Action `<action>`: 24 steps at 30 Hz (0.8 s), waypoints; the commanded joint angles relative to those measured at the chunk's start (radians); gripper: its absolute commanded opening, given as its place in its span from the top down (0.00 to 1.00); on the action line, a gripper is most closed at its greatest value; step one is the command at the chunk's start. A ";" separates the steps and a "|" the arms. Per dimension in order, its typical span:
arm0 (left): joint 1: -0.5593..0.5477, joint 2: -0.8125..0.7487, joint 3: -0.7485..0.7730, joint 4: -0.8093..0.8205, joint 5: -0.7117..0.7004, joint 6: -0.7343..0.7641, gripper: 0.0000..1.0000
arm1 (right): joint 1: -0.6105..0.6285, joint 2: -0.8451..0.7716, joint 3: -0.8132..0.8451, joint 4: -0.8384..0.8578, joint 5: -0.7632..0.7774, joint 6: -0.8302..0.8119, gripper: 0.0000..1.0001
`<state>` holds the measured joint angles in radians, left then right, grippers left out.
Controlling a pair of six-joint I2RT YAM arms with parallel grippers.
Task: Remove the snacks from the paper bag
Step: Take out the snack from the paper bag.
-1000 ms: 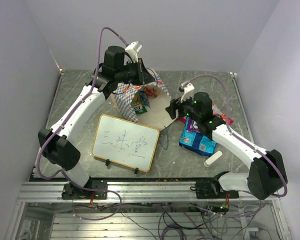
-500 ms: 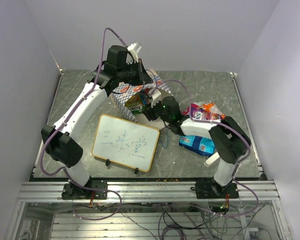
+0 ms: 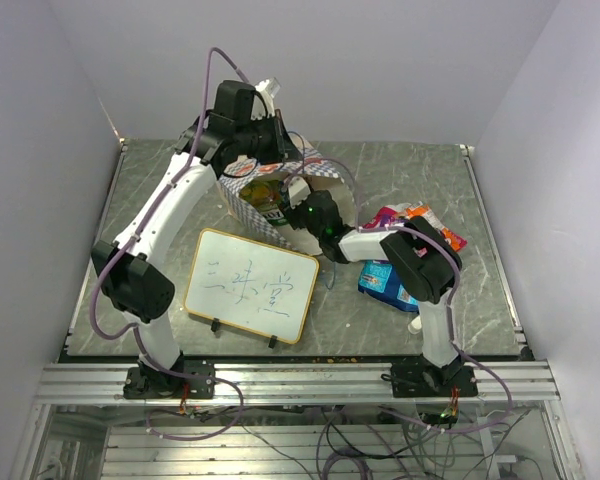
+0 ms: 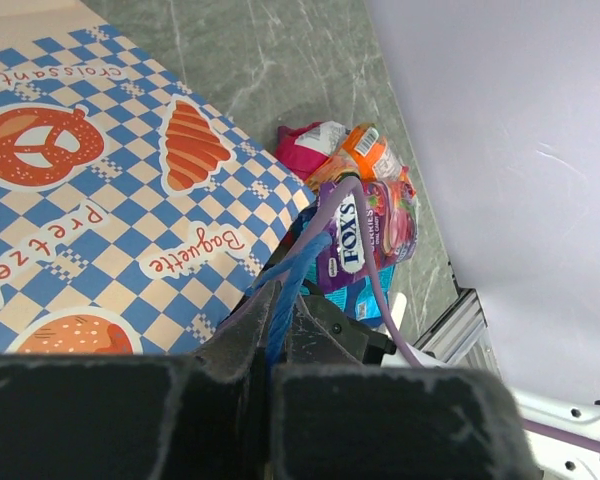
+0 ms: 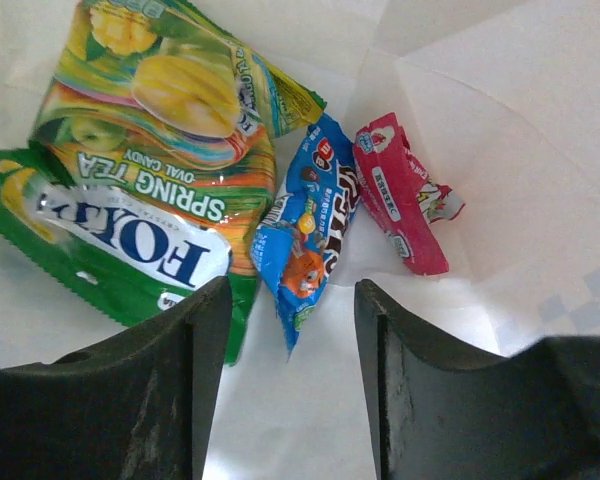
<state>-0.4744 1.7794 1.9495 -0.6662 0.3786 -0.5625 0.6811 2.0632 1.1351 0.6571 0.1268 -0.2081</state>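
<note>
Right hand (image 5: 290, 345): open, inside bag (image 4: 130, 180); nearer arm.
Blue packet (image 5: 305, 235): dead ahead, near tip between jaws, long axis pointing away.
Left hand (image 4: 273, 330): pinching blue cord (image 4: 298, 262).

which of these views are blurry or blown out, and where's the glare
right wrist view: the right end effector is a dark blur up close, glare streaks the green packet, and the paper bag lining is nearly blown out; left wrist view: the left end effector is out of focus while the bag's print is sharp; top external view: even light, no glare.
</note>
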 commanded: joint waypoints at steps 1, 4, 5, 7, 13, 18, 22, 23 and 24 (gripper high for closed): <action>0.023 0.012 0.019 -0.023 0.053 -0.008 0.93 | 0.007 0.065 0.051 0.038 0.032 -0.127 0.47; 0.042 0.006 0.018 -0.026 0.065 -0.001 0.93 | 0.011 0.099 0.084 0.028 0.026 -0.146 0.44; 0.050 0.003 0.016 -0.025 0.070 -0.002 0.93 | 0.011 0.112 0.099 0.022 0.034 -0.148 0.44; 0.062 -0.005 0.010 -0.019 0.083 -0.005 0.93 | 0.011 0.146 0.138 -0.004 0.051 -0.159 0.42; 0.067 -0.016 -0.025 -0.015 0.100 -0.007 0.93 | 0.011 0.210 0.203 -0.043 0.104 -0.175 0.53; 0.073 -0.022 -0.050 -0.015 0.096 -0.019 0.93 | 0.011 0.148 0.151 -0.021 0.059 -0.166 0.82; 0.090 -0.023 -0.058 -0.003 0.091 -0.035 0.93 | 0.011 0.067 0.095 -0.044 0.023 -0.139 1.00; 0.094 -0.025 -0.059 -0.002 0.090 -0.036 0.93 | 0.010 0.043 0.072 -0.043 0.011 -0.120 1.00; 0.098 -0.027 -0.061 -0.001 0.084 -0.035 0.93 | 0.010 0.015 0.049 -0.040 0.002 -0.102 1.00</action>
<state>-0.3939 1.7859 1.8969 -0.6853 0.4450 -0.5838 0.6891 2.1914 1.2453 0.6247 0.1658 -0.3599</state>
